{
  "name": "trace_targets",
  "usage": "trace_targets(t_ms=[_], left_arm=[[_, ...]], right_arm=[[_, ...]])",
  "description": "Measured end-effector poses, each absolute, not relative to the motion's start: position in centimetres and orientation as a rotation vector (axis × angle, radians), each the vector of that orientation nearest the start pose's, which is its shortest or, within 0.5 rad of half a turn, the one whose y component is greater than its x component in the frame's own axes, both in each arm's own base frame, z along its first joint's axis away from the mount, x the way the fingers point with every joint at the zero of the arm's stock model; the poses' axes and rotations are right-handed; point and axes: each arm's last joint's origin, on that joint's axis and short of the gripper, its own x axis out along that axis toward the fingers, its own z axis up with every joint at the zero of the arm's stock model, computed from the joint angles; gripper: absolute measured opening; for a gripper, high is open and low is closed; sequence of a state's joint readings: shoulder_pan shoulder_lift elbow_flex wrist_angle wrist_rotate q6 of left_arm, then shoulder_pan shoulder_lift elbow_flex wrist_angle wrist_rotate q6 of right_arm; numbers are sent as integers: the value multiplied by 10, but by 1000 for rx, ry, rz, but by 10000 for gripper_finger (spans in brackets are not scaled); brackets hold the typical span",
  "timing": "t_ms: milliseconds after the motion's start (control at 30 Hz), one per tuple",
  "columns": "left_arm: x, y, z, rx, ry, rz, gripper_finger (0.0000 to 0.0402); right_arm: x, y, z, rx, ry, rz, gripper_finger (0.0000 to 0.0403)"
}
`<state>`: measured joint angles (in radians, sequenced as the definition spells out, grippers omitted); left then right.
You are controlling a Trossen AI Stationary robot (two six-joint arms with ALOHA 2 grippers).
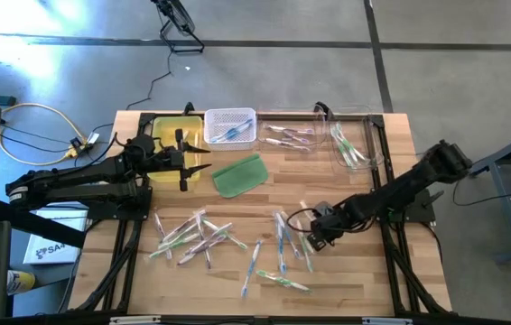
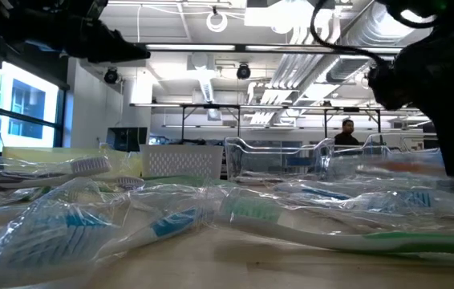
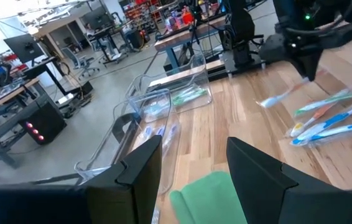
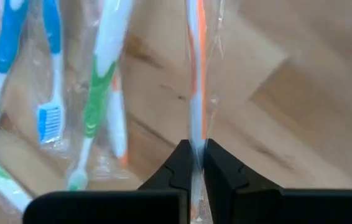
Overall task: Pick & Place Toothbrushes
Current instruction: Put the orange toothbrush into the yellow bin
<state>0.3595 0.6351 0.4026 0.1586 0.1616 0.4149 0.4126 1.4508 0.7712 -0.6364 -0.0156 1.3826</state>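
R gripper: (image 4: 193, 163) clenched on a wrapped orange-white toothbrush (image 4: 194, 93), pads pinching the thin handle. In high view it sits low over the right-hand pile on the table (image 1: 400, 271).
Key relation: brush's long axis runs straight out ahead of the fingers, in line w/ the wrist, so pinch is across the handle near one end. Most of its length hangs free beyond the tips; expect droop or swing on lift (my guess).
L gripper: (image 3: 191, 165) released, jaws apart, nothing between them. Hovers at the back-left by the yellow bin (image 1: 167, 135), beside the green pad (image 1: 239, 175). Waiting.
Nearer arm: R is already on it; L well apart from both piles.
Loose brushes: two scatters of toothbrushes (image 1: 192, 239) on the wood, left-centre and right-centre; green, blue, white handles, many in clear wrap.
White basket: (image 1: 230, 128) a few blue brushes inside.
Clear tray, middle: (image 1: 284, 135) some pinkish brushes.
Clear tray, right: (image 1: 355, 144) green ones.
Yellow bin: contents can't tell.
Next: lift, carry to the back row. Which tray takes orange: unclear.
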Motion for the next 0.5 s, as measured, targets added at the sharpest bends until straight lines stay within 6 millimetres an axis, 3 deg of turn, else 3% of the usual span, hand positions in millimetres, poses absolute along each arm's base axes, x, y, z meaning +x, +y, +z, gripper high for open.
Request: trace_targets(t_ms=[300, 500], left_arm=[[147, 50, 255, 261, 93, 186, 175], [148, 50, 256, 268, 89, 183, 175]], right_arm=[[202, 78, 209, 830, 1013, -558, 14], [197, 55, 231, 708, 861, -539, 14]])
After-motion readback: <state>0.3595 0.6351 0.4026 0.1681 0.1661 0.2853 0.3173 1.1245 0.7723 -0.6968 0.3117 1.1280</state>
